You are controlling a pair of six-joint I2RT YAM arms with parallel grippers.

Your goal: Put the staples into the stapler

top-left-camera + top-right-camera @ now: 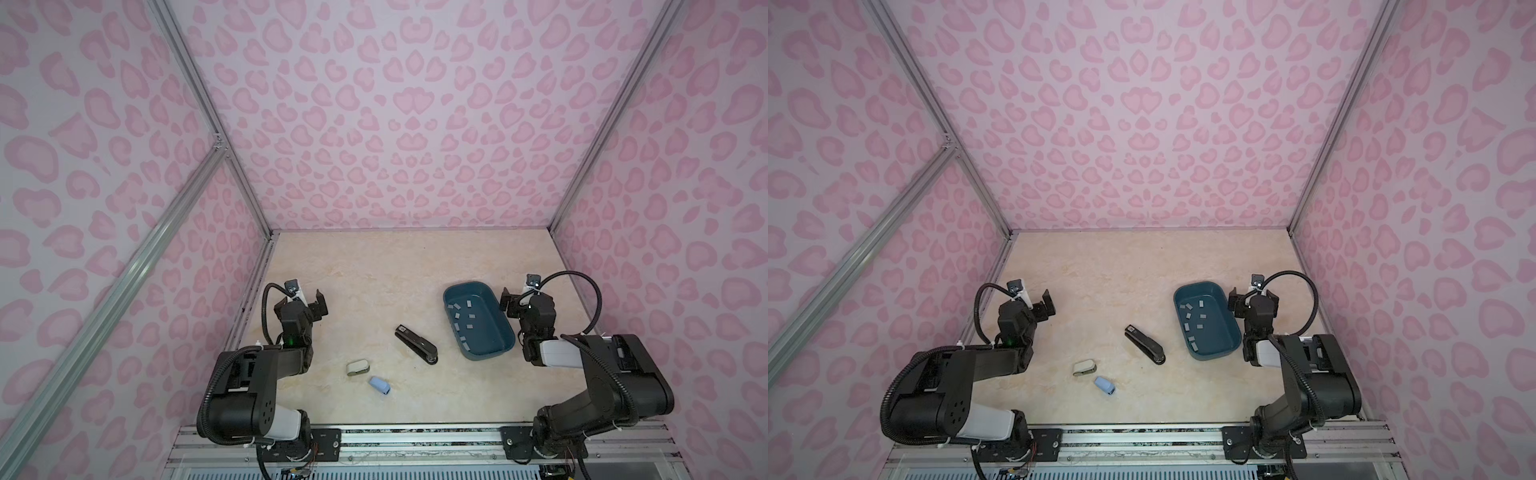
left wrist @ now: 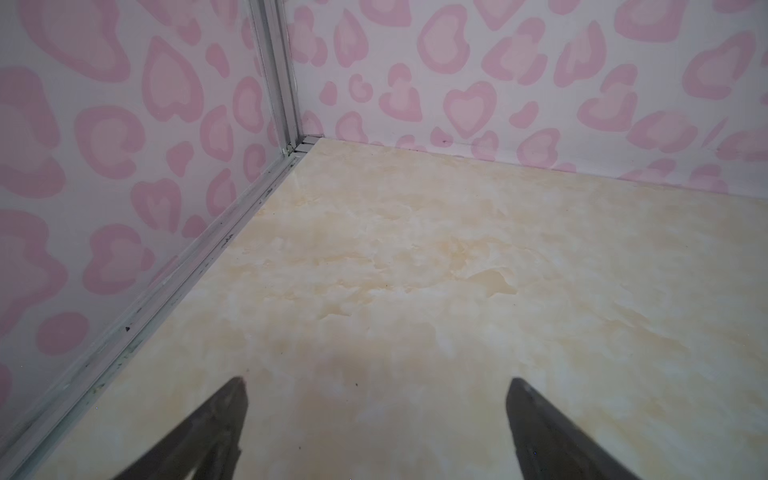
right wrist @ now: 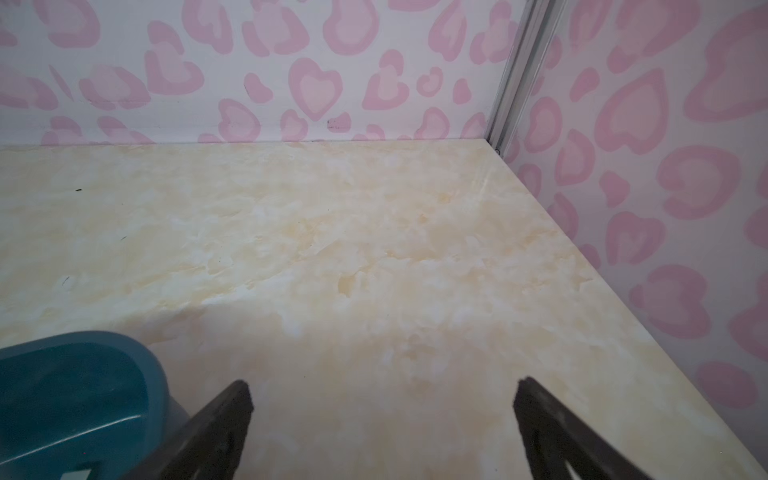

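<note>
A black stapler (image 1: 417, 344) (image 1: 1145, 345) lies closed and slanted at mid-table. The staples (image 1: 470, 326) (image 1: 1200, 327), several small pale strips, lie scattered inside a teal tray (image 1: 465, 284) (image 1: 1196, 284) to its right. My left gripper (image 1: 318, 305) (image 1: 1046, 305) (image 2: 376, 384) hovers open by the left wall, far from the stapler, with only bare table between its fingers. Just right of the tray, my right gripper (image 1: 521, 298) (image 1: 1252, 298) (image 3: 382, 386) is also open and empty. The right wrist view shows the tray's far corner (image 3: 153, 374) beside one finger.
Two small staplers lie near the front: a cream one (image 1: 358, 368) (image 1: 1085, 368) and a pale blue one (image 1: 380, 385) (image 1: 1104, 385). Pink-patterned walls close in the marble-look table (image 1: 374, 270) on three sides. A metal rail (image 1: 415, 436) runs along the front edge.
</note>
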